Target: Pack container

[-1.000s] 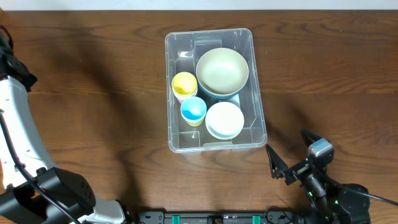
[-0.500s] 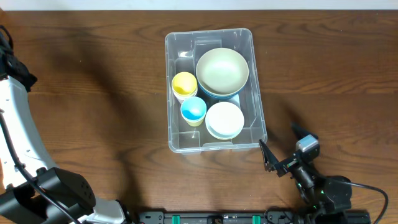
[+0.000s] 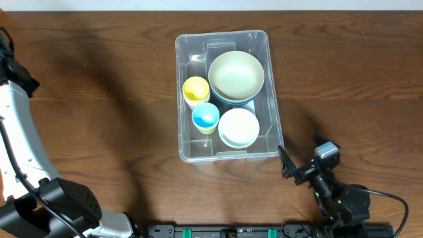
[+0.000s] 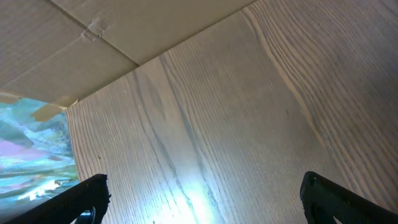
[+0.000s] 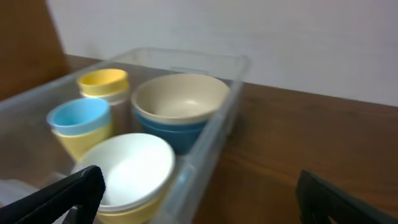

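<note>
Right claw [image 3: 298, 145] nearer the container [image 3: 179, 99]; inside, nested cups [image 3: 195, 88] and bowls [image 3: 236, 74]

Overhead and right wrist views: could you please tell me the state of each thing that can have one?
container: lidless, upright, holding bowls and cups.
cream bowl: upright, empty, nested in the blue bowl.
white bowl: upright, empty.
yellow cup: upright, empty.
blue cup: upright, empty.
left gripper: open, empty.
right gripper: open, empty, outside the container.
</note>
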